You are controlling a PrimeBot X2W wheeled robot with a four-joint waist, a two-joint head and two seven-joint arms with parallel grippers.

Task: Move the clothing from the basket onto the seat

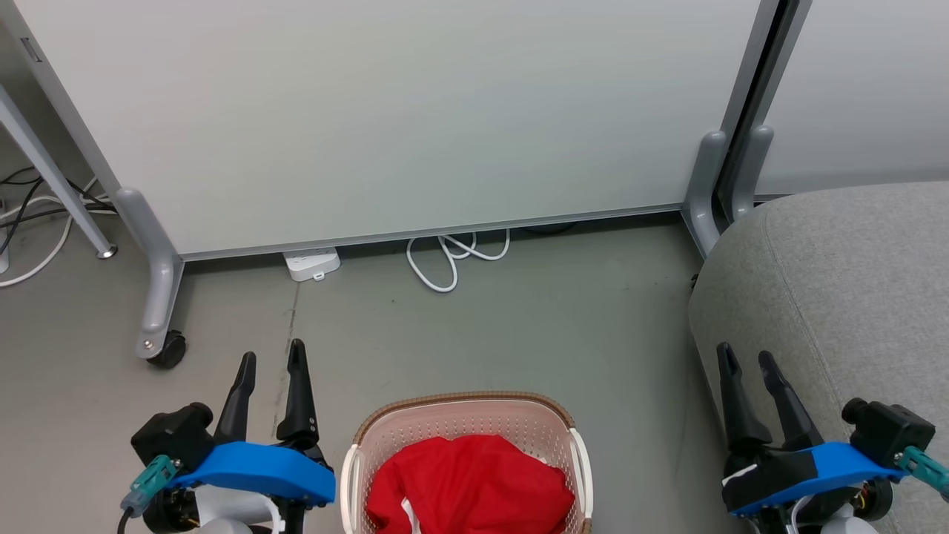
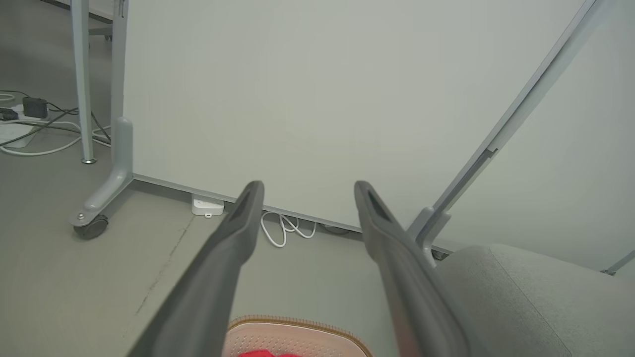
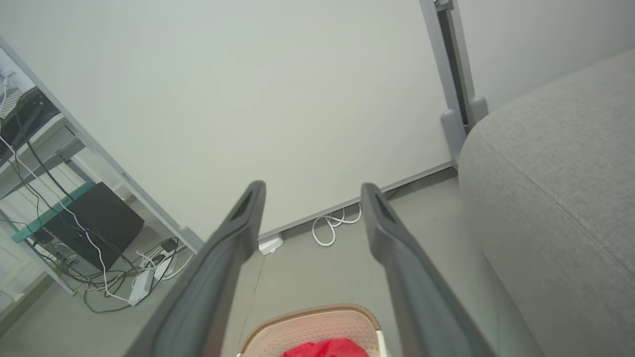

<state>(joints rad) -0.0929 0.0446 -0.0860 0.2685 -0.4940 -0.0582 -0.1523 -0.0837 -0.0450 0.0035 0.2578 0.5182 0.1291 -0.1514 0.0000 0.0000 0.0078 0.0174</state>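
Red clothing (image 1: 471, 482) lies heaped in one cream basket (image 1: 463, 400) on the floor in the head view. Two claws flank it, left claw (image 1: 273, 354) and right claw (image 1: 745, 354), both spread wide and empty. One grey seat (image 1: 852, 282) stands to the right.

Left wrist view: fingers (image 2: 238, 223) parted, basket rim below, seat to the right.

Right wrist view: fingers parted above the basket, red showing inside.

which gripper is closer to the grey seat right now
Right. The right gripper hangs open at the seat's front edge. The left gripper, also open, sits on the far side of the basket from the seat.
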